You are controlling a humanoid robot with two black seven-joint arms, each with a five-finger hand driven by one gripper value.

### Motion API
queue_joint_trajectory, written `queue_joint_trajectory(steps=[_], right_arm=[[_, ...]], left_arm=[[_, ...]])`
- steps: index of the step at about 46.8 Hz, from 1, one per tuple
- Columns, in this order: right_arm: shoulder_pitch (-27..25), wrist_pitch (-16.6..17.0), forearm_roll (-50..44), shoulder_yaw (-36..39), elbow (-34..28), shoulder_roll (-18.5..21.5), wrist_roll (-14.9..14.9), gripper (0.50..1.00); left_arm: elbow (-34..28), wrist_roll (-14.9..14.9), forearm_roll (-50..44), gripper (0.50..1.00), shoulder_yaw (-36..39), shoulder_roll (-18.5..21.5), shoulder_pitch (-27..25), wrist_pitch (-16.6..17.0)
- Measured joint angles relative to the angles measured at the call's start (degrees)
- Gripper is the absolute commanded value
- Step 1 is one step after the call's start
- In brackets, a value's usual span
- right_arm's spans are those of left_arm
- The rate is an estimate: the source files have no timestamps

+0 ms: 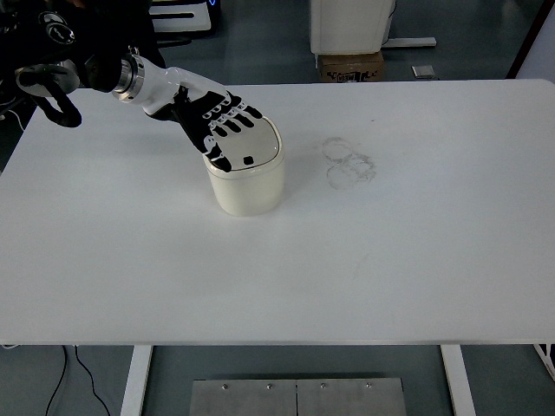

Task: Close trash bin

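A small cream trash bin [250, 185] stands on the white table [277, 260], left of centre. Its lid [257, 152] lies flat on the rim, with a small dark button on top. My left hand [222, 128] hovers over the lid's back left part, fingers spread and flat, holding nothing. Whether the fingertips still touch the lid cannot be told. The left arm reaches in from the upper left corner. The right arm is out of view.
Faint grey ring smudges [349, 163] mark the table right of the bin. Beyond the far edge stand a white pedestal [351, 26] and a cardboard box [351, 67]. Dark equipment [52, 52] sits at the top left.
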Motion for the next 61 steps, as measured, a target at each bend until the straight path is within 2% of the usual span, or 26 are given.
queue_joint_trajectory(steps=[9, 17, 23, 30, 32, 40, 47, 55, 61], right_arm=[[0.0, 0.0, 0.0, 0.0, 0.0, 0.0, 0.01, 0.991], [0.01, 0.0, 0.0, 0.0, -0.03, 0.0, 0.0, 0.991], [0.0, 0.0, 0.0, 0.0, 0.01, 0.0, 0.01, 0.991], [-0.01, 0.0, 0.0, 0.0, 0.0, 0.0, 0.01, 0.991], [0.0, 0.0, 0.0, 0.0, -0.01, 0.0, 0.01, 0.991], [0.0, 0.0, -0.02, 0.0, -0.03, 0.0, 0.01, 0.991], [0.0, 0.0, -0.01, 0.0, -0.02, 0.0, 0.01, 0.991], [0.0, 0.0, 0.0, 0.0, 0.02, 0.0, 0.01, 0.991], [0.0, 0.0, 0.0, 0.0, -0.03, 0.0, 0.01, 0.991]], left_arm=[[4.52, -0.18, -8.87, 1.0, -3.38, 1.02, 1.77, 0.46], [6.65, -0.31, -15.17, 1.0, -6.75, 2.53, 4.93, 5.54], [9.35, -2.97, -18.37, 1.0, -10.53, 2.77, 8.89, 7.44], [13.28, -4.31, -20.18, 1.0, -16.95, 2.81, 13.61, 9.2], [14.65, -5.46, -20.23, 1.0, -19.33, 2.8, 15.12, 9.28], [19.58, -13.7, -20.11, 1.0, -29.3, 2.81, 21.22, 9.38], [22.19, -19.32, -20.27, 1.0, -35.51, 2.55, 26.99, 9.35], [23.98, -23.72, -21.69, 1.0, -42.96, 2.16, 34.82, 9.2], [26.35, -24.72, -23.23, 1.0, -47.48, 1.86, 40.02, 8.67]])
